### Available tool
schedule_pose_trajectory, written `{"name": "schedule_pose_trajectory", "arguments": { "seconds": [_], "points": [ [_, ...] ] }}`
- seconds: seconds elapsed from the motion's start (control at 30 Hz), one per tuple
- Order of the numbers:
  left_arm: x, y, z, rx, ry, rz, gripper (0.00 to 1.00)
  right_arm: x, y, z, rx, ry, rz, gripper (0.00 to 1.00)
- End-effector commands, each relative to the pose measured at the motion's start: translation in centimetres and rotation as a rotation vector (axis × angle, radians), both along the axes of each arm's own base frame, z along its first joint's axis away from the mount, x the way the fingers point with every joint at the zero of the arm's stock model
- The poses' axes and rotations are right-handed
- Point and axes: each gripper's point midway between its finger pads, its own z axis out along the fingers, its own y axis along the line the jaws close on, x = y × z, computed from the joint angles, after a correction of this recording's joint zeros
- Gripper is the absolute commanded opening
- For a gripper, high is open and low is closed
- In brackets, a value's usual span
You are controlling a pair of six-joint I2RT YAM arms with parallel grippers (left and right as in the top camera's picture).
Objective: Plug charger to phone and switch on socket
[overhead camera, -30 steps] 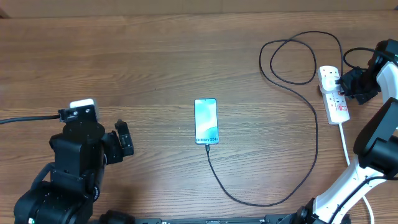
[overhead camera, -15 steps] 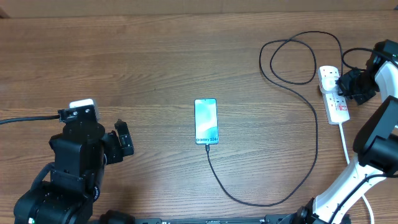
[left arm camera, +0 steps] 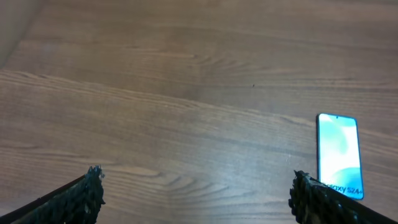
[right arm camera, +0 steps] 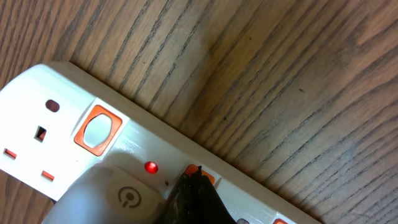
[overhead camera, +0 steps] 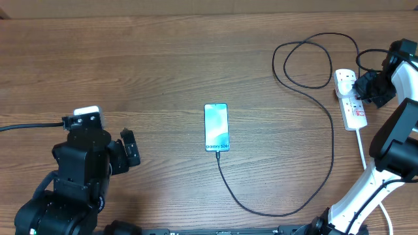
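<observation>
The phone [overhead camera: 216,127] lies screen-up at the table's middle, also in the left wrist view [left arm camera: 339,152]. The black charger cable [overhead camera: 330,130] runs from the phone's near short edge, where its tip meets the phone, and loops right toward the white socket strip [overhead camera: 355,111]. My right gripper [overhead camera: 367,86] is over the strip's middle. In the right wrist view its shut fingertips [right arm camera: 198,175] touch an orange switch on the strip [right arm camera: 37,99]. A red light [right arm camera: 150,167] glows beside a pale plug body [right arm camera: 118,198]. My left gripper [left arm camera: 199,196] is open and empty, left of the phone.
The strip's white cord [overhead camera: 362,153] runs toward the near right edge. A second orange switch [right arm camera: 96,129] and a free outlet lie further along the strip. The left arm's wrist [overhead camera: 78,176] fills the near left corner.
My right gripper has stayed in place over the strip. The phone, the cable and the left arm have not moved.
</observation>
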Motion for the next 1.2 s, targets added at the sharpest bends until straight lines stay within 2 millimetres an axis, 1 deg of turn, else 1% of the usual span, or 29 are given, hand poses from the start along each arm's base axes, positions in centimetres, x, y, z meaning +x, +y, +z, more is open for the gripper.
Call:
{"name": "schedule_pose_trajectory", "arguments": {
  "seconds": [0.0,0.1,0.17,0.2,0.23,0.3,0.33,0.37,0.4,0.47,0.5,0.57,0.6,0.67,0.73,0.77,0.93,1.03,1.13,1.17],
  "points": [
    [-0.1,0.2,0.1,0.004,-0.004,0.016,1.0,0.3,4.7,-3.8,0.139,0.05,0.107,0.04],
    [-0.1,0.2,0.1,0.004,-0.004,0.016,1.0,0.6,4.8,-3.4,0.144,0.042,0.116,0.04],
    [-0.1,0.2,0.1,0.002,-0.005,0.016,1.0,0.4,4.0,-2.8,0.103,0.063,0.11,0.04],
    [-0.1,0.1,0.1,-0.001,-0.004,0.012,1.0,0.2,3.2,-2.2,0.068,0.083,0.094,0.04],
    [-0.1,0.0,0.1,-0.004,-0.002,0.009,1.0,-0.1,1.5,-0.4,0.014,0.112,0.017,0.04],
    [-0.1,0.0,0.1,-0.004,-0.002,0.009,1.0,0.0,0.5,1.4,-0.004,0.105,-0.01,0.04],
    [-0.1,0.0,0.1,-0.004,-0.002,0.009,0.99,0.1,-0.1,2.9,-0.012,0.089,-0.021,0.04],
    [-0.1,0.0,0.1,-0.004,-0.002,0.009,1.0,0.2,-1.0,4.9,-0.029,0.064,-0.037,0.04],
    [-0.1,0.0,0.1,-0.004,-0.002,0.009,0.99,0.3,-1.2,5.7,-0.035,0.052,-0.041,0.04],
    [-0.1,0.0,0.1,-0.004,-0.002,0.009,1.0,0.0,-2.1,9.7,-0.064,-0.009,-0.062,0.04],
    [-0.1,0.0,0.1,-0.004,-0.002,0.009,1.0,-0.1,-2.3,10.5,-0.073,-0.024,-0.067,0.04],
    [-0.1,0.0,0.1,-0.004,-0.003,0.009,1.0,-0.6,-2.7,13.0,-0.096,-0.072,-0.096,0.04],
    [-0.1,0.0,0.1,-0.004,-0.004,0.009,1.0,-1.0,-2.8,14.6,-0.107,-0.102,-0.114,0.04],
    [-0.2,0.1,0.2,-0.006,-0.009,0.009,1.0,-1.5,-2.9,16.6,-0.123,-0.14,-0.124,0.04],
    [-0.5,0.2,0.5,-0.011,-0.024,0.009,1.0,-2.0,-2.6,19.0,-0.137,-0.192,-0.129,0.04],
    [-0.7,0.2,0.7,-0.015,-0.035,0.009,1.0,-2.3,-2.3,20.5,-0.144,-0.228,-0.132,0.04],
    [-2.1,0.9,1.9,-0.036,-0.103,0.02,1.0,-3.7,-0.1,27.4,-0.143,-0.412,-0.121,0.04],
    [-3.2,2.1,2.7,-0.048,-0.155,0.07,1.0,-5.1,2.0,32.5,-0.141,-0.563,-0.088,0.04],
    [-4.5,3.4,3.4,-0.057,-0.21,0.133,1.0,-7.2,4.4,38.5,-0.165,-0.752,-0.04,0.04],
    [-5.2,3.9,3.8,-0.06,-0.234,0.155,1.0,-8.1,5.4,40.9,-0.179,-0.833,-0.017,0.04]
  ]
}}
